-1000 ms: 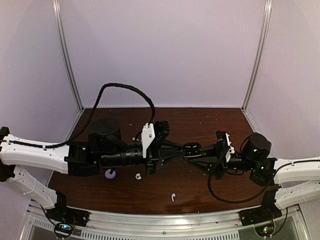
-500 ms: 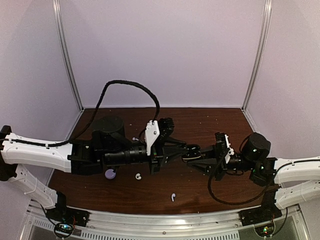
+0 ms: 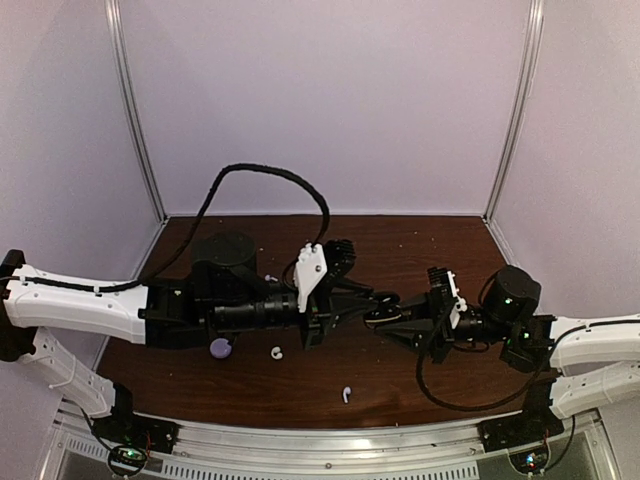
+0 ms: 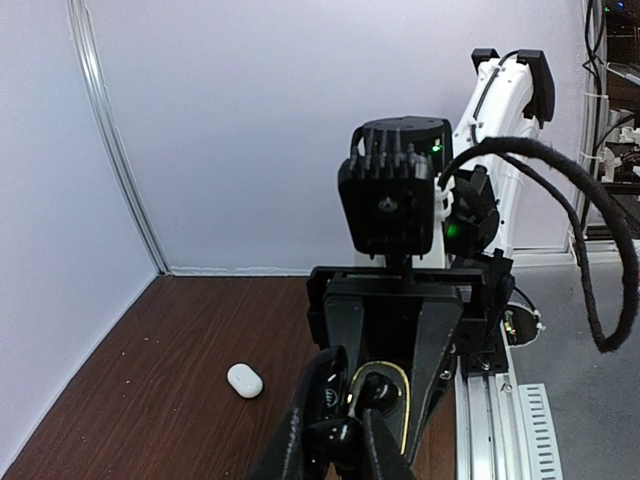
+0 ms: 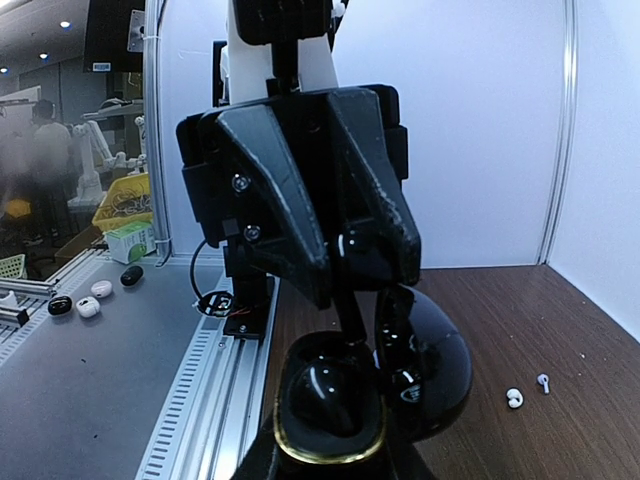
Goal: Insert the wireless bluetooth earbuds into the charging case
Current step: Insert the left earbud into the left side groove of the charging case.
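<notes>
Alignment looked like the heart of this step. The left claw (image 3: 372,300) was pinched together on what appeared to be a black earbud (image 4: 338,436), held in the air just above the open black case (image 5: 330,420). The right claw (image 3: 396,318) was clamped on that case from the right, well off the surface (image 3: 450,245) and over its middle. The case's gold-rimmed tray faced the left claw, and its lid (image 5: 432,365) stood open to one side. Whether the bud already touched the tray could not be told; it did not look seated.

To do it well, the bud probably needed to be turned to match its pocket before going down. It should then have been lowered slowly and straight, with the right claw holding the case level and steady. Letting go was likely best only once the bud sat flush below the rim, since a tilted bud could have slipped off the glossy tray.

A curled white earbud (image 3: 276,352) and a stemmed white earbud (image 3: 346,394) lay on the surface toward the near edge, well apart from the case. A lavender earbud (image 3: 220,348) lay partly under the left arm.
</notes>
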`<state>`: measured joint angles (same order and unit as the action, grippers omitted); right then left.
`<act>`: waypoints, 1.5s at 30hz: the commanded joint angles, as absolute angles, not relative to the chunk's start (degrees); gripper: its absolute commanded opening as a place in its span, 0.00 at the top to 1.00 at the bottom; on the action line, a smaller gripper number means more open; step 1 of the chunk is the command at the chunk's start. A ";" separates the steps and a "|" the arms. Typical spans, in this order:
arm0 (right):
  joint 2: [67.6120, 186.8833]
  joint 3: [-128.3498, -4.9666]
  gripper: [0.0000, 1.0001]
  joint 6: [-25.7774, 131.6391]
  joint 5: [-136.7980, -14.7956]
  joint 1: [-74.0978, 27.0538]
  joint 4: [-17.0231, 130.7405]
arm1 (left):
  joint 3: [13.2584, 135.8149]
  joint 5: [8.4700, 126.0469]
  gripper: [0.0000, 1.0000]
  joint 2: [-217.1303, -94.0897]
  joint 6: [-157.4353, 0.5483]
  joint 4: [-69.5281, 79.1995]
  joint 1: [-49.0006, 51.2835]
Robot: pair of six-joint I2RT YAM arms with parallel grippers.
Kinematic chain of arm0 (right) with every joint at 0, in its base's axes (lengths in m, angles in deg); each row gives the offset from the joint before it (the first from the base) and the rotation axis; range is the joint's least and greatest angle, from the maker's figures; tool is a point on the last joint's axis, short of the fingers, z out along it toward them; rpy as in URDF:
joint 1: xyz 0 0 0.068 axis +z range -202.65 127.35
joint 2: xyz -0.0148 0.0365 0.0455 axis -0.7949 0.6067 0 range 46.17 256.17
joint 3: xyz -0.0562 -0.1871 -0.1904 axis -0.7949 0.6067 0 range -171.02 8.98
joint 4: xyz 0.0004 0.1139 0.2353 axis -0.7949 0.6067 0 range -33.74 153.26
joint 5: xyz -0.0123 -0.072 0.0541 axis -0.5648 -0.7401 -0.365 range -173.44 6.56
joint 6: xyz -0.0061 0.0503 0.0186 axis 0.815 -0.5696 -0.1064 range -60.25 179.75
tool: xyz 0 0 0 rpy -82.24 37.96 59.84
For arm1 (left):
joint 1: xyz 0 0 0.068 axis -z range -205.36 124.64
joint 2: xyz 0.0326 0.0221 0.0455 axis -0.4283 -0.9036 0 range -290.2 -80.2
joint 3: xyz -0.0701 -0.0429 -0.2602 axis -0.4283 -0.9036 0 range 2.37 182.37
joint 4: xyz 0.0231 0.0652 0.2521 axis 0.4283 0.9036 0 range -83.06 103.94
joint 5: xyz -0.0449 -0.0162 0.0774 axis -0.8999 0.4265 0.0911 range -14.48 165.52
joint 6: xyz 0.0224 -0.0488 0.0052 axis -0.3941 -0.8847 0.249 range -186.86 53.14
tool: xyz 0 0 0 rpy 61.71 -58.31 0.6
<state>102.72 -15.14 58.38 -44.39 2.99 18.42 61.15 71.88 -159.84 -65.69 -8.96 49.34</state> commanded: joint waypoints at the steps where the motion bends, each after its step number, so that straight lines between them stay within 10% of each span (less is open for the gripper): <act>1: 100.93 -16.05 1.00 59.00 -43.38 3.42 15.66 | 62.19 71.54 0.93 -160.24 -65.99 -6.14 49.35; 45: 102.26 -14.82 1.00 54.22 -46.84 3.29 12.06 | 62.46 65.84 0.95 -158.21 -58.17 -2.14 49.67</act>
